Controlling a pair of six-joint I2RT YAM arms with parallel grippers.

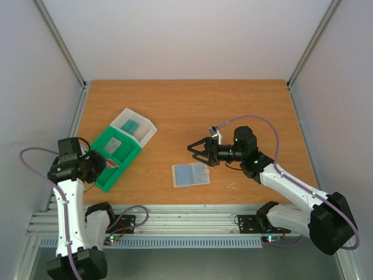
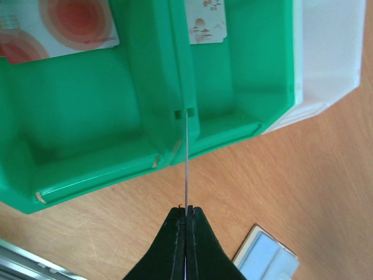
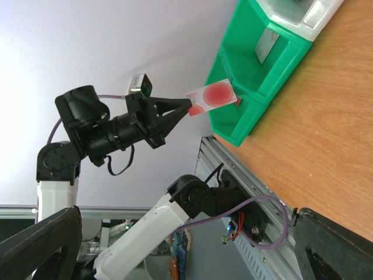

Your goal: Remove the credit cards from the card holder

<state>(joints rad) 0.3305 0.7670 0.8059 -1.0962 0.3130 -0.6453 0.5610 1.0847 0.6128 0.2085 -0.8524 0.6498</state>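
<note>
My left gripper (image 1: 100,165) is shut on a credit card, which shows as a thin edge (image 2: 186,157) between the closed jaws, over the green tray's near wall. In the right wrist view this card (image 3: 213,96) is white with red circles and sticks out from the left fingertips. The card holder (image 1: 190,174) lies flat on the table, pale blue, and also shows in the left wrist view (image 2: 267,256). My right gripper (image 1: 198,153) is open and empty, just above and behind the holder.
The green compartmented tray (image 1: 104,179) holds a red-circled card (image 2: 58,26) and a pale patterned card (image 2: 204,20). A clear box (image 1: 147,123) behind it holds a teal card (image 1: 130,125). The table's metal front rail (image 1: 175,219) runs below.
</note>
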